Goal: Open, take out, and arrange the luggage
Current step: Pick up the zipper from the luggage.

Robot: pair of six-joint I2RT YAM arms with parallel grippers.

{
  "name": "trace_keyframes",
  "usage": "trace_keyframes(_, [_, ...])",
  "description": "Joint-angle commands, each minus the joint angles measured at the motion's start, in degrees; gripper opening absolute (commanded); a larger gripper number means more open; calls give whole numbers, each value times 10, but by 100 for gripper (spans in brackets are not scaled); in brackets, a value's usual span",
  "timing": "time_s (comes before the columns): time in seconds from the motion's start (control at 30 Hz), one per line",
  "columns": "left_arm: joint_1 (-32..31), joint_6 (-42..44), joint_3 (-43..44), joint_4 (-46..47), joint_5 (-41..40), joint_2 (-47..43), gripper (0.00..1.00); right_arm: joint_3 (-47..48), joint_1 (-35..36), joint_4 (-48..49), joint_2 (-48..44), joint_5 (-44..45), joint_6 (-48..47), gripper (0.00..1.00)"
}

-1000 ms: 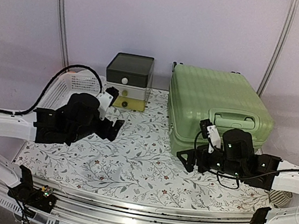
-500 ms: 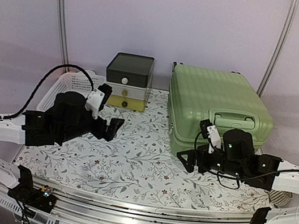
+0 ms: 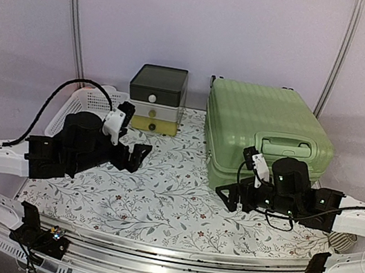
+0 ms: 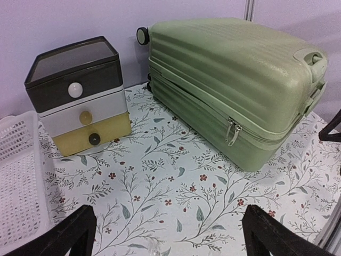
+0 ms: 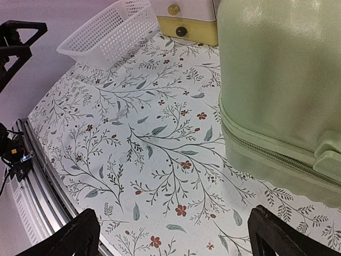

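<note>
Left tool (image 3: 138,158): gapes wide, grips nothing, hangs above the flower-print cloth on the desk (image 3: 170,208). Right tool (image 3: 229,193): likewise spread wide, empty, low over the same cloth.

Nearest, under both tools: bare cloth only, nothing in the way; open room runs between the two tools.

Just ahead of the right tool: the luggage (image 3: 261,125), one piece, lying flat and zipped shut, its near corner close to the fingers (image 5: 282,234). From the left tool: same luggage ahead and to the right, across open cloth, zipper side facing, two pulls (image 4: 232,131) hanging together, one caster (image 4: 142,36) showing at the far corner.

Left of the left tool, near: one white mesh basket (image 4: 16,176) at the desk's left edge. Ahead of it, farther: one drawer box (image 4: 77,96), three drawers stacked, dark, white, yellow, all shut; apart from the luggage, a strip of cloth between.

Behind the right tool, to its left: metal rail (image 5: 32,176) along the desk's near edge. Farthest: plain wall just behind the box and the luggage.
</note>
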Motion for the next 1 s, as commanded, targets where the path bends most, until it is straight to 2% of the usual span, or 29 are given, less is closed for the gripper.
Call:
trace_keyframes(0.0, [-2,-4,-11,16,9,-8,98,14,-1,-3,-7,-1,-5,99])
trace_keyframes(0.7, [-2,-7,-19,42,30,12,98,27,-2,-2,14,-6,-11,99])
trace_keyframes(0.97, [6,-48,-31,45,29,16,98,36,-1,-13,12,-7,-11,99])
